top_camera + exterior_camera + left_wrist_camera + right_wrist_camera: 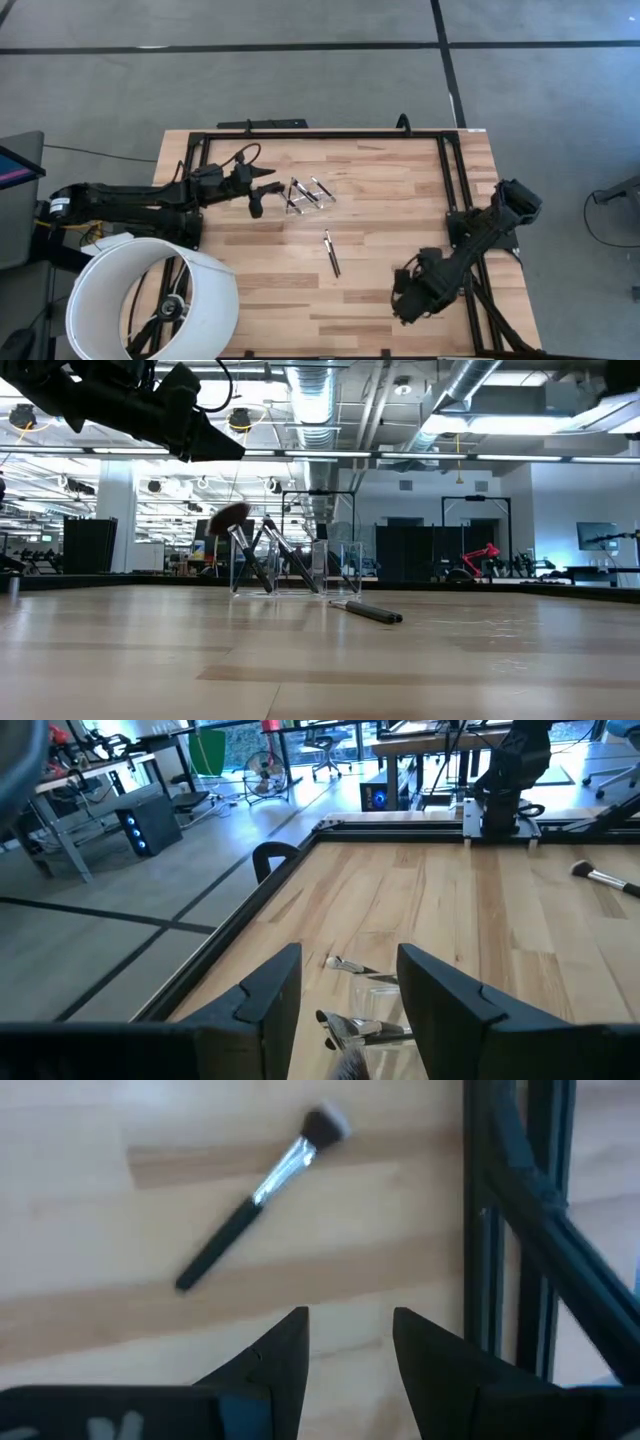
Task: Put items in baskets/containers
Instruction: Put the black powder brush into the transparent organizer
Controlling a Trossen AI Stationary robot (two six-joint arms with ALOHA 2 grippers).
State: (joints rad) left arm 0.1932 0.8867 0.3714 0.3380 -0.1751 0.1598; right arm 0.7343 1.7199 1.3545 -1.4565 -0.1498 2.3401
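A small clear holder [306, 194] stands on the wooden table left of centre, with several black-handled makeup brushes [262, 556] leaning in it, one with a fluffy head. It also shows in the left wrist view [362, 1018]. Two brushes lie flat side by side on the table near the centre, and another, under my right arm, shows in the right wrist view [258, 1198]. My left gripper [256, 202] hangs open and empty above the table, just left of the holder [350, 1010]. My right gripper [402, 303] is open and empty near the table's front right [350, 1348], a little way from the lying brushes.
A big white cylinder [150, 300] stands at the table's front left corner beside the left arm. A black metal frame [320, 133] runs along the table's far, left and right edges. Two brushes lie between the holder and the right gripper.
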